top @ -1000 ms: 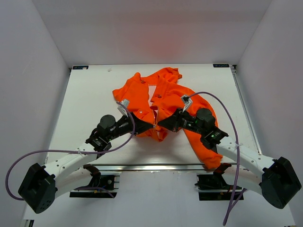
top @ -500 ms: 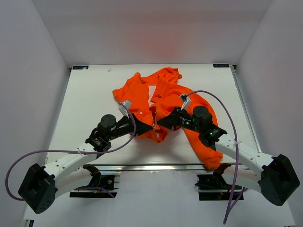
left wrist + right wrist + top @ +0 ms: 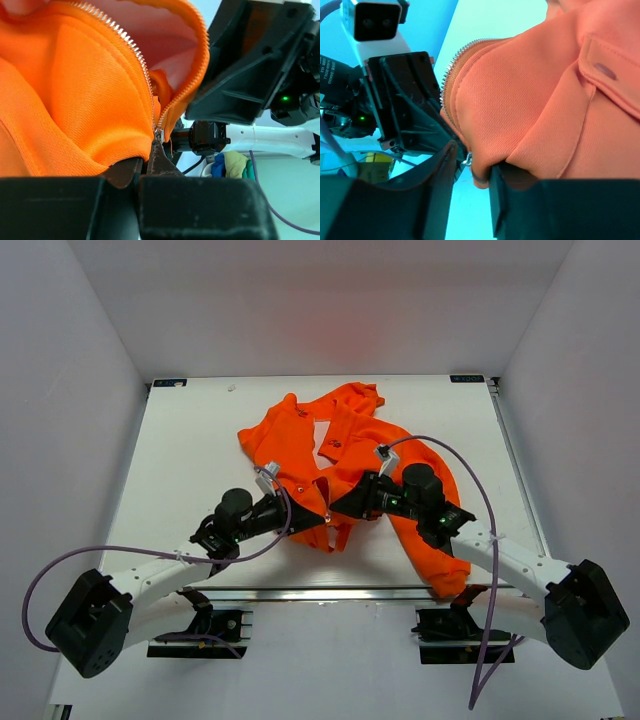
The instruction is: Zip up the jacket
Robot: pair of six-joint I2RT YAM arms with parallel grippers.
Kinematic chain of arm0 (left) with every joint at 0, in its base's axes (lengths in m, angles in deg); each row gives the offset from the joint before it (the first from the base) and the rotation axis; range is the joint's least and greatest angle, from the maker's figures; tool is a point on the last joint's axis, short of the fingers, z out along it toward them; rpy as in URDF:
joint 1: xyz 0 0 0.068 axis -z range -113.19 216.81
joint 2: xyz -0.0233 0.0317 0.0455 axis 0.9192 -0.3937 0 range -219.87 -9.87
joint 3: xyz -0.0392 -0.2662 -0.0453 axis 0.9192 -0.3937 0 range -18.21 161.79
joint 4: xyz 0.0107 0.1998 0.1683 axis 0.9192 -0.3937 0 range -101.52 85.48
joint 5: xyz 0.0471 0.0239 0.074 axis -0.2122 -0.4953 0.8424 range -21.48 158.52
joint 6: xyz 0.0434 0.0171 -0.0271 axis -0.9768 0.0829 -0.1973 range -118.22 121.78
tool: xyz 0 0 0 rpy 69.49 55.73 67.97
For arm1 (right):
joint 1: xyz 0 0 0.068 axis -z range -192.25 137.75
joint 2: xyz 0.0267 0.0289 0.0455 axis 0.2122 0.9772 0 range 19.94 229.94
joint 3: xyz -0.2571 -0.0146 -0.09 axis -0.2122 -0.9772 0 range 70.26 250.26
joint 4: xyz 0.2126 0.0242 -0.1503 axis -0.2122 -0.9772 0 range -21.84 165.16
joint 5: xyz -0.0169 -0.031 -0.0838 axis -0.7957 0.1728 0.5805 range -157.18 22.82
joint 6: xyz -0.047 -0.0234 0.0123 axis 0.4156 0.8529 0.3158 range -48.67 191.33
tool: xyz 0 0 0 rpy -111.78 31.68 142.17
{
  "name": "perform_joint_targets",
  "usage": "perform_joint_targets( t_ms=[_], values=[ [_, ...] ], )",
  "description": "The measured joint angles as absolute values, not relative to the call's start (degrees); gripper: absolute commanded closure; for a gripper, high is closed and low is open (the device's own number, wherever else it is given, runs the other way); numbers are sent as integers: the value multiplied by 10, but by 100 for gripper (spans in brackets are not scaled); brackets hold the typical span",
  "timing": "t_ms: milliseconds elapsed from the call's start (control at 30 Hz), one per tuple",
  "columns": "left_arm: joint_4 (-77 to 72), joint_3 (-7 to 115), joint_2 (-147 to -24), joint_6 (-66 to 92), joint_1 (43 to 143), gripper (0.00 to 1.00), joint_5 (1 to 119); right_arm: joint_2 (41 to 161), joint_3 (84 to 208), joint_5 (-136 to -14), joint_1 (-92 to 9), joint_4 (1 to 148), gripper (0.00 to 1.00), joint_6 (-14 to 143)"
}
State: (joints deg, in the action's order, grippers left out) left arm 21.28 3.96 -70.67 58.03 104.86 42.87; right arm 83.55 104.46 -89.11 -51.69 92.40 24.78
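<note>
The orange jacket (image 3: 350,440) lies crumpled in the middle of the table, its front open. My left gripper (image 3: 321,519) is shut on the bottom end of the zipper at the near hem. In the left wrist view the fingertips (image 3: 159,152) pinch together right under the point where the two rows of zipper teeth (image 3: 125,40) meet. My right gripper (image 3: 337,508) faces it, almost touching. Its jaws (image 3: 472,165) stand apart with table showing between them. The jacket's hem (image 3: 545,100) rests against the right finger, and a small metal zipper piece (image 3: 467,160) hangs in the gap.
The white table (image 3: 190,440) ends at a metal rail (image 3: 320,592) near the arm bases. One sleeve (image 3: 440,560) trails to the near right beside the right arm. Purple cables (image 3: 470,480) loop over both arms. Grey walls close in on three sides.
The right gripper's jaws have opened from shut on the hem. The left gripper has shifted slightly nearer.
</note>
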Motion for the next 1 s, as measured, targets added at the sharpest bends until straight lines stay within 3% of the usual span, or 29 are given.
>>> perform_joint_targets(
  t_ms=[67, 100, 133, 167, 467, 733, 867, 1000],
  values=[
    [214, 31, -706, 593, 1049, 100, 437, 838, 1044, -895, -518, 919, 42, 244],
    [213, 28, -704, 597, 1049, 100, 441, 838, 1042, -895, -518, 917, 23, 242],
    [212, 26, -701, 600, 1049, 100, 445, 837, 1040, -894, -518, 914, 13, 237],
    [212, 23, -697, 603, 1049, 100, 450, 836, 1038, -891, -518, 913, 11, 237],
    [205, 10, -668, 619, 1050, 100, 466, 757, 1003, -837, -555, 844, 11, 245],
    [174, 12, -652, 626, 1056, 100, 484, 736, 1005, -704, -732, 747, 11, 274],
    [159, 19, -644, 629, 1059, 100, 497, 764, 1026, -607, -810, 708, 17, 279],
    [154, 22, -644, 636, 1064, 100, 503, 798, 1073, -493, -886, 696, 30, 283]
  ],
)
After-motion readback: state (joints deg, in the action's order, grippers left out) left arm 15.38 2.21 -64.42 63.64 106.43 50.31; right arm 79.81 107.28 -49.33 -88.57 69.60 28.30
